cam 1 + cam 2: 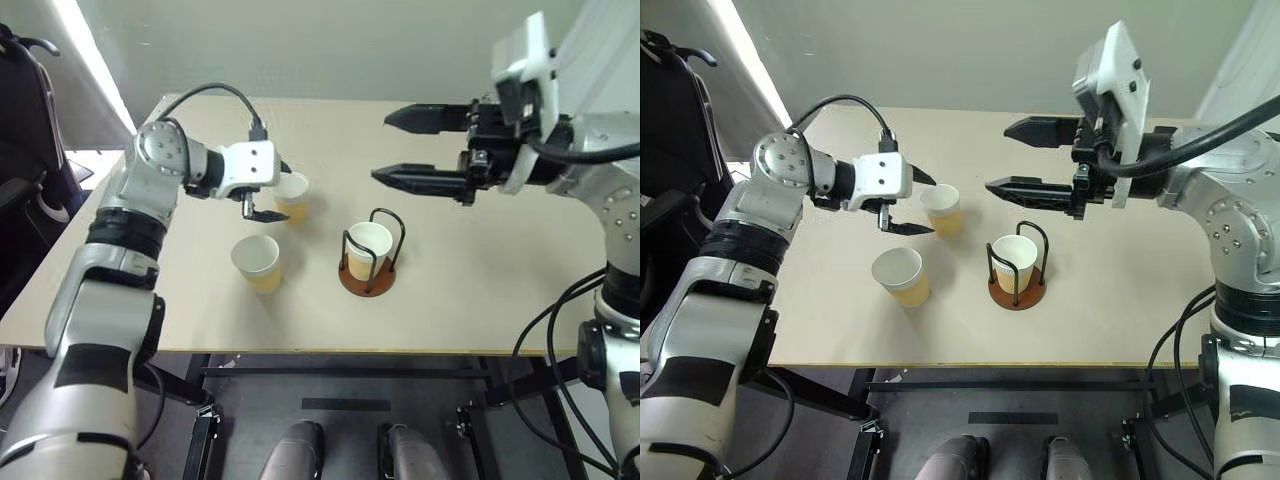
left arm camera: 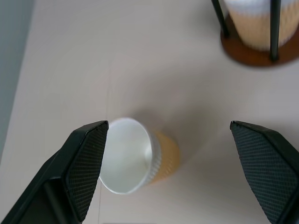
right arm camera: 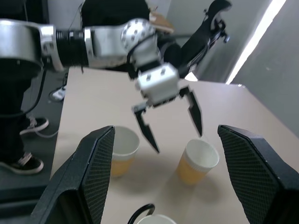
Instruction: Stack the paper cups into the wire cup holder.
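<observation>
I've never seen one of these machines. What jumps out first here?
Probably the left gripper, open, hanging over one paper cup at the middle of the table. A second cup stands nearer, and a third sits inside the wire cup holder. The right gripper is open, raised and empty.

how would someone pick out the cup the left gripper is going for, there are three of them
Start at the wire cup holder near the middle of the table; it already has one cup in it. Two more stand loose to its left. It's the farther cup, beside the open left gripper.
</observation>
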